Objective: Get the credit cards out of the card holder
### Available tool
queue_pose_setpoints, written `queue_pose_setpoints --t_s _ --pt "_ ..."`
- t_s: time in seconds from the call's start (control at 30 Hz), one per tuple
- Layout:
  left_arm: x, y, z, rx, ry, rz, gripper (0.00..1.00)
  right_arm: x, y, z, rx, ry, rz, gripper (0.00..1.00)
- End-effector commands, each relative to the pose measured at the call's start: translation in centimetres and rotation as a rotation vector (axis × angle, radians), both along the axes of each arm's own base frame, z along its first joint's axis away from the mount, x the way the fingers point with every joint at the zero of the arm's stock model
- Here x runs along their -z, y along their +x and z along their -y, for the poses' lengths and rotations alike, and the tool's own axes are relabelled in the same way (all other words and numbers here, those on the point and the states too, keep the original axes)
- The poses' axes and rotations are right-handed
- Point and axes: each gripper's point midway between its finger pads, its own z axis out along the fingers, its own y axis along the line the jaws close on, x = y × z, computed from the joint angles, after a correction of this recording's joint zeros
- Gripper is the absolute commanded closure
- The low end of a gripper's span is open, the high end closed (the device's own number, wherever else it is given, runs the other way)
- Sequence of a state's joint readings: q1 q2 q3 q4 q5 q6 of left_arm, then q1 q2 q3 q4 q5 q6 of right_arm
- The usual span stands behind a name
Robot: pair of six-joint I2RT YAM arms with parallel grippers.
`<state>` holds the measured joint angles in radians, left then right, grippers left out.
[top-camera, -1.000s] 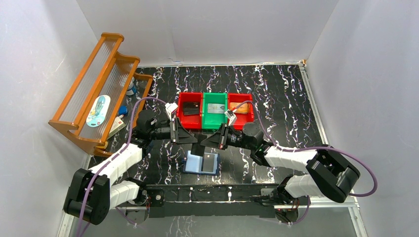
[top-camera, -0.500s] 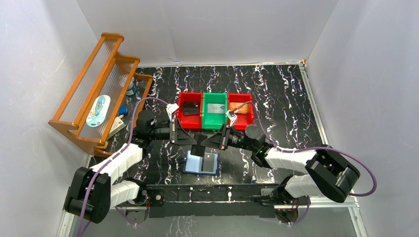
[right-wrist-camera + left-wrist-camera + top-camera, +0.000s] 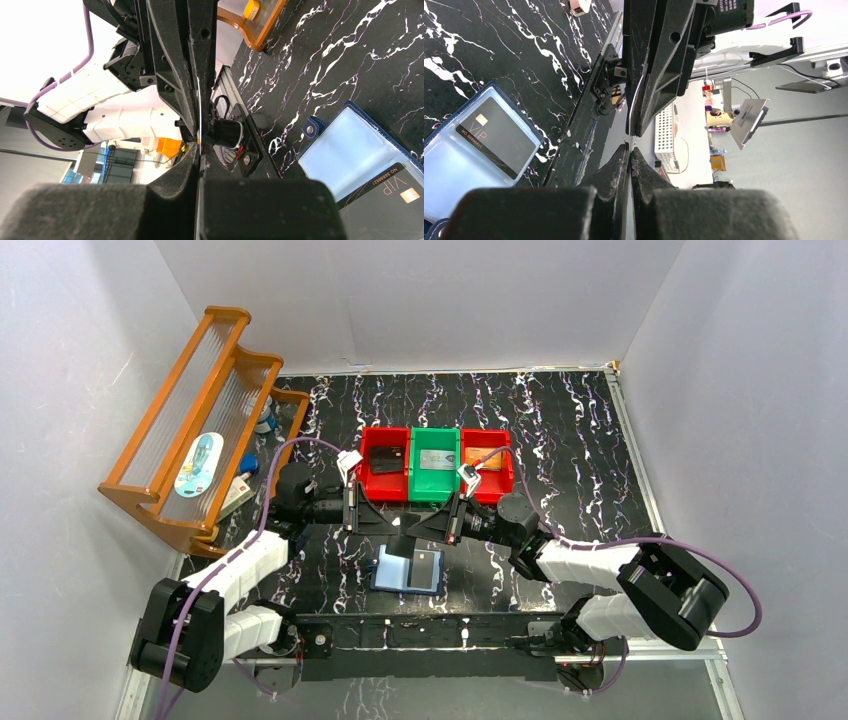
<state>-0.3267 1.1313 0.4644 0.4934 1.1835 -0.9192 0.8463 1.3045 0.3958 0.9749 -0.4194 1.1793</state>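
Pinching one credit card (image 3: pixel 199 107); left hand (image 3: pixel 629 151), right hand (image 3: pixel 199 150)

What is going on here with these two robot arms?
The left gripper and the right gripper are both shut on one thin card, seen edge-on, above the open navy-blue folding card holder on the black marbled table. It looks like a hand-over. A black VIP card sits in the holder's clear sleeve.
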Motion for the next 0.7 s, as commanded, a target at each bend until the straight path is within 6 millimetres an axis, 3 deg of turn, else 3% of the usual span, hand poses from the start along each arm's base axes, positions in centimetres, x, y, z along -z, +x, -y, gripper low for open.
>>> queue_pose_setpoints --t_s 0.0,0.27,0.5,0.6,0.67 --pt "-0.4 -1.1 -0.3 0.048 -0.014 0.02 1.0 -0.9 0.9 0.1 0.042 0.041 0.026 0.92" --pt "0.4 0.2 -0.6 -0.029 0.09 0.061 1.0 1.1 2.2 0.9 0.134 -0.042 -0.06 0.64" --pt "1.5 2.6 -1.9 -0.173 0.277 0.154 1.0 3.5 4.0 3.5 0.311 -0.168 -0.128 0.37" --pt "1.6 3.3 -2.6 -0.202 0.341 0.21 1.0 3.7 4.5 4.6 0.381 -0.184 -0.134 0.31" --pt "1.5 3.9 -3.0 -0.227 0.371 0.253 1.0 5.0 4.3 5.6 0.411 -0.212 -0.15 0.27"
